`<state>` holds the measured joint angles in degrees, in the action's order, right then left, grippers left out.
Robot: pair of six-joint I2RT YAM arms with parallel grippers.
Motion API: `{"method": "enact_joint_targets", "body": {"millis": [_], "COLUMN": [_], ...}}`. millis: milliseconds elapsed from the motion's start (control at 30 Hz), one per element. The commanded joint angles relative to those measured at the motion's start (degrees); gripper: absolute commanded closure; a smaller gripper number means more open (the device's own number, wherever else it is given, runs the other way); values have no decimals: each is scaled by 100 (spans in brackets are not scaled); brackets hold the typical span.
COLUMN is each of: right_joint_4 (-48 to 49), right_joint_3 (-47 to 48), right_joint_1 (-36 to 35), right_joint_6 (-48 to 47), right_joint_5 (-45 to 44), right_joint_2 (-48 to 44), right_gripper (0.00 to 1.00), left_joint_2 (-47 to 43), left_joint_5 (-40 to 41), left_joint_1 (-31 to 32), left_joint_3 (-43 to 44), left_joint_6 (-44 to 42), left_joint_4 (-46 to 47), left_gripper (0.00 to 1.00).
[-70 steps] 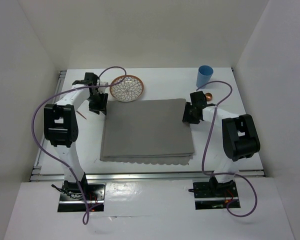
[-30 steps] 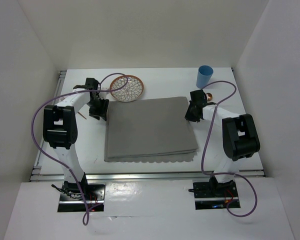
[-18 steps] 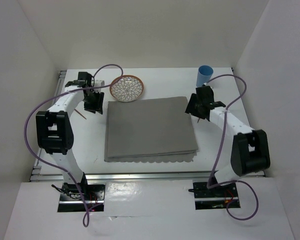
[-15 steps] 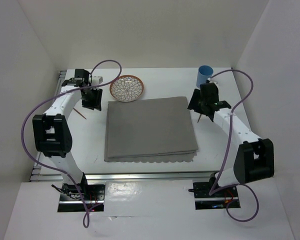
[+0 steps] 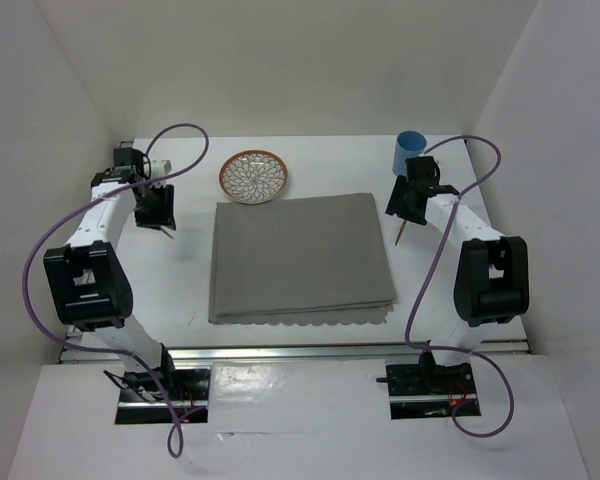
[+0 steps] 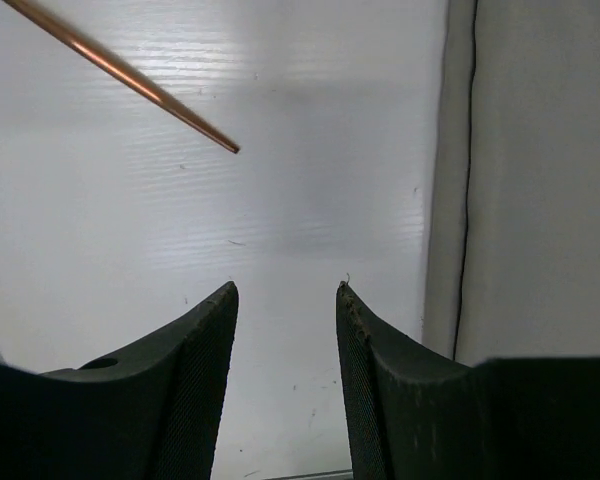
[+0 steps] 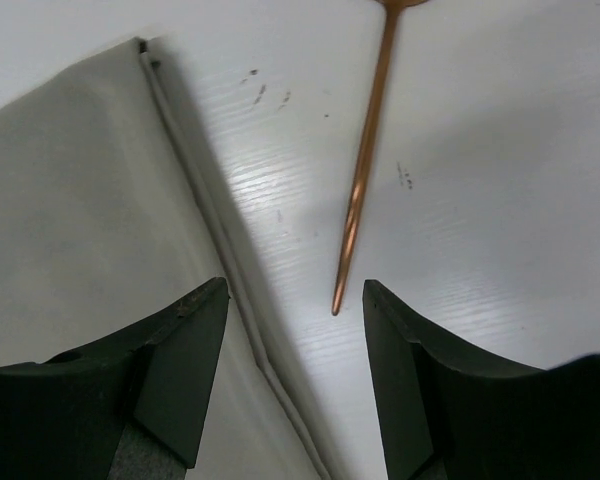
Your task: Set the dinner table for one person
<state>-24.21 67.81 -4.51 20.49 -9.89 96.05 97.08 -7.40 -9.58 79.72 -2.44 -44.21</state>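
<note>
The dinner table [image 5: 330, 160] is a white tabletop with a grey scallop-edged placemat [image 5: 300, 255] flat at its middle. My left gripper [image 5: 155, 208] hovers left of the mat, open and empty. In the left wrist view the left gripper [image 6: 285, 290] stands over bare table, the mat's edge [image 6: 540, 180] to its right and a thin copper handle [image 6: 130, 75] ahead. My right gripper [image 5: 408, 203] is open at the mat's far right corner. In the right wrist view the right gripper [image 7: 295, 285] frames the tip of a copper utensil handle [image 7: 365, 180] beside the mat [image 7: 70, 190].
A round patterned plate [image 5: 254, 176] with a copper rim lies behind the mat's left corner. A blue cup [image 5: 409, 152] stands at the back right, just behind the right gripper. White walls close in three sides; an aluminium rail [image 5: 300, 351] runs along the near edge.
Both grippers have left the placemat's far corners and moved outward, left arm to the left, right arm toward the cup. The right jaws opened. The mat lies still, slightly right of its first position.
</note>
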Motion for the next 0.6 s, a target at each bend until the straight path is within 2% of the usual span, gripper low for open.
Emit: {"method": "enact_joint_targets", "body": {"millis": [0, 100, 167, 267, 333, 367, 400, 433, 567], "right_joint_4": [662, 873, 962, 1067, 1067, 1067, 1067, 1067, 1006], "right_joint_3": [-180, -435, -540, -681, -734, -786, -787, -787, -839], "right_joint_1": [-14, -14, -14, -14, -75, -76, -76, -146, -199], "right_joint_6": [-282, -335, -335, -282, -282, -282, -282, -282, -282], "right_joint_5": [504, 645, 699, 892, 962, 1015, 1015, 1015, 963], "right_joint_2": [-481, -561, -623, -675, -675, -675, -675, -675, -728], "right_gripper": [36, 36, 36, 37, 37, 37, 37, 37, 37], "left_joint_2": [-461, -287, 266, 1047, 1900, 2442, 2447, 3039, 3527], "left_joint_5": [-215, -1015, -1315, -2193, -2580, -2678, -2679, -2592, -2057], "left_joint_1": [-17, 158, 369, 431, 493, 493, 493, 493, 598], "left_joint_3": [-89, 279, 771, 1542, 2027, 2586, 2836, 3212, 3716], "left_joint_6": [60, 6, 85, 419, 769, 832, 902, 1033, 1035], "left_joint_4": [428, 676, 1018, 1361, 1423, 1284, 1283, 1231, 1353], "left_gripper": [49, 47, 47, 46, 46, 45, 45, 44, 41]}}
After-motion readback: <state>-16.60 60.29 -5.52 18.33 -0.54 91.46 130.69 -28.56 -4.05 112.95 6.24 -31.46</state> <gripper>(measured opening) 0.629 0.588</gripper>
